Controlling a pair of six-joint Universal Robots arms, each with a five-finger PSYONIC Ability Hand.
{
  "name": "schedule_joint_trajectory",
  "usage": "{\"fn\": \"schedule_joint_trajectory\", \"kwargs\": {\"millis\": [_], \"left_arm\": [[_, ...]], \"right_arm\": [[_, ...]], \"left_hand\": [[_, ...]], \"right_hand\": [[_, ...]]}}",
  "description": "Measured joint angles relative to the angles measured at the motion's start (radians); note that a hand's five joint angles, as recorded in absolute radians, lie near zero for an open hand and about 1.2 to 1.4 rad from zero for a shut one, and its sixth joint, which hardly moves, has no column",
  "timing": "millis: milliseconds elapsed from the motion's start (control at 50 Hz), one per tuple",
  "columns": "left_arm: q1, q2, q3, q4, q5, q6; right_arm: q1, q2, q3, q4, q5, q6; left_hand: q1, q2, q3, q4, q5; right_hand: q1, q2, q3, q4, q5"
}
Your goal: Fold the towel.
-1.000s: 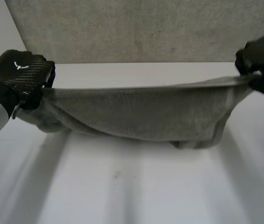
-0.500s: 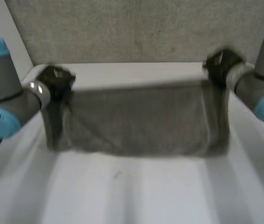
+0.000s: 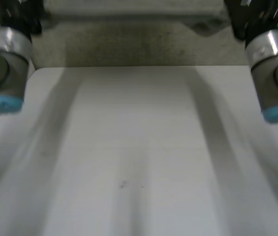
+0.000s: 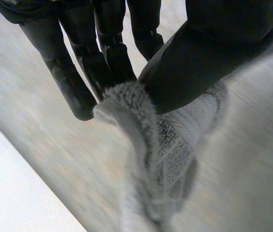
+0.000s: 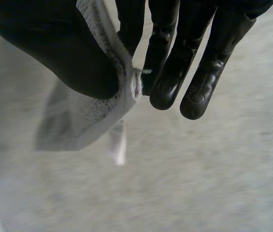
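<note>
The grey towel (image 3: 129, 16) is off the table and stretched as a thin band between my two hands, high over the table's far edge. My left hand (image 3: 13, 12) holds its left end and my right hand (image 3: 251, 14) its right end. In the left wrist view the left hand (image 4: 213, 53) pinches a bunched towel corner (image 4: 170, 145) between thumb and straight fingers. Seen from the right wrist, the right hand (image 5: 54, 48) pinches the towel's edge (image 5: 83, 116) the same way, and a short flap hangs below the thumb.
The white table (image 3: 139, 147) lies bare below the arms. A grey backdrop (image 3: 129, 46) stands behind its far edge. Both forearms, with light-blue caps, reach forward along the table's left and right sides.
Both hands have risen and moved forward with the towel. It hung down to the table between them a second ago; now it is drawn up over the far edge.
</note>
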Motion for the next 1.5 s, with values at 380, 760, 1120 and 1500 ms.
{"fn": "schedule_joint_trajectory", "kwargs": {"millis": [380, 760, 1120, 1500], "left_arm": [[-0.002, -0.228, -0.433, 0.109, 0.01, 0.028], [-0.026, 0.263, -0.687, -0.64, 0.031, 0.328], [-0.055, -0.136, -0.301, -0.153, 0.036, 0.33], [-0.079, -0.507, 0.131, -0.105, 0.029, 0.333]], "right_arm": [[0.014, 0.223, 0.267, 0.175, -0.017, 0.0], [-0.048, -0.097, 0.304, 1.011, -0.043, -0.109], [0.01, 0.243, 0.042, 0.455, 0.068, -0.005], [0.027, 0.573, -0.217, 0.07, 0.131, -0.046]], "left_hand": [[0.0, 0.0, 0.0, 0.0, 0.0], [0.0, 0.0, 0.0, 0.0, 0.0], [0.0, 0.0, 0.0, 0.0, 0.0], [-0.947, -0.986, -0.983, -0.985, -0.967]], "right_hand": [[0.001, 0.0, 0.0, 0.0, 0.001], [0.001, 0.0, 0.0, 0.0, 0.001], [0.001, 0.0, 0.0, 0.0, 0.001], [-0.748, -0.7, -0.971, -0.959, -0.935]]}}
